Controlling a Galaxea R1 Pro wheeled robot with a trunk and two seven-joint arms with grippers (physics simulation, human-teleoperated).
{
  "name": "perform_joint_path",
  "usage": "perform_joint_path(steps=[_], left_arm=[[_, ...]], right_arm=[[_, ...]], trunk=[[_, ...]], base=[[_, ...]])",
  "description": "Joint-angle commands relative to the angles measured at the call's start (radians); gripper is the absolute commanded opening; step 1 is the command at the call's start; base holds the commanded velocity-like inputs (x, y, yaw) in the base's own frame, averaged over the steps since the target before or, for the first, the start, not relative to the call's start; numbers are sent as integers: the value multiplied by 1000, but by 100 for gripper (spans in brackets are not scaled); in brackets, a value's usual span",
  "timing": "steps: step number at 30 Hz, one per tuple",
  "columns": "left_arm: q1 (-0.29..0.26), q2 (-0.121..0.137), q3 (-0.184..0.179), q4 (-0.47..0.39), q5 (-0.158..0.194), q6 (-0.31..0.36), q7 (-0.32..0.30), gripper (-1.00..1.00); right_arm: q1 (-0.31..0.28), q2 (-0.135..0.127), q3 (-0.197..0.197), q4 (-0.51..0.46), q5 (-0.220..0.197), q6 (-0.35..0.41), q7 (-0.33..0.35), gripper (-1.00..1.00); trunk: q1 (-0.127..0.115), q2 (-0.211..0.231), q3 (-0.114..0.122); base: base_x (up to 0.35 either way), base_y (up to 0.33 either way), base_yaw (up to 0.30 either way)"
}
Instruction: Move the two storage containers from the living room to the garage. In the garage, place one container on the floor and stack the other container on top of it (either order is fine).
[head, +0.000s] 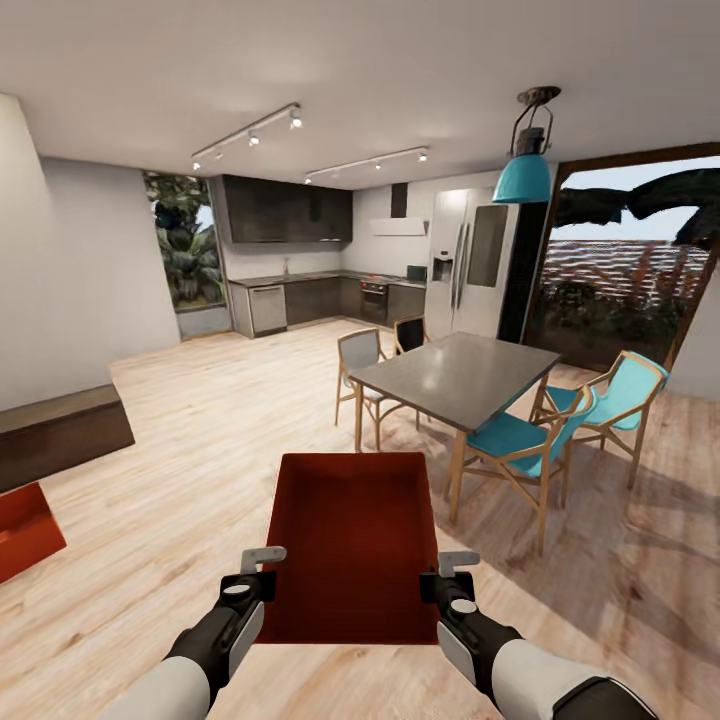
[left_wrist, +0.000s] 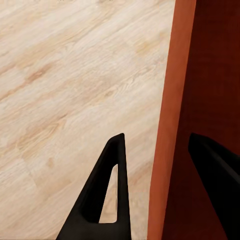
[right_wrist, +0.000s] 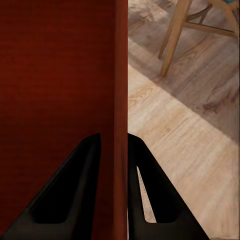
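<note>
One orange-red storage container (head: 350, 545) hangs level above the light wood planks, between my two grippers. My right gripper (head: 455, 566) is shut on its right wall; in the right wrist view only the outer finger of the right gripper (right_wrist: 114, 136) is against that thin wall (right_wrist: 119, 75). My left gripper (head: 264, 558) straddles the left wall. There the left gripper (left_wrist: 156, 136) stands open, with a clear gap between the outer finger (left_wrist: 107, 195) and the container wall (left_wrist: 167, 140). The other storage container (head: 25, 530) lies on the planks at the far left, cut off by the picture's edge.
A low dark bench (head: 60, 430) stands at the left. Ahead to the right are a grey dining table (head: 455, 375) and teal chairs (head: 520, 440). A kitchen with a fridge (head: 470, 260) is at the back. Open wood floor (head: 220, 420) runs ahead on the left.
</note>
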Motion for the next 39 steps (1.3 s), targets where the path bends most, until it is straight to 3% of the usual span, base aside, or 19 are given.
perform_joint_path(steps=[1,39], left_arm=[[0,0,9,-3,-11,7,2,-100],[0,0,9,-1,-10,7,2,-100]], right_arm=[[-2,0,-20,0,-8,-6,-2,-100],[-2,-1,-20,1,-8,-6,-1,-100]], trunk=[[0,-2,-2],[0,-2,-2]], base=[[0,0,-282],[0,0,-282]])
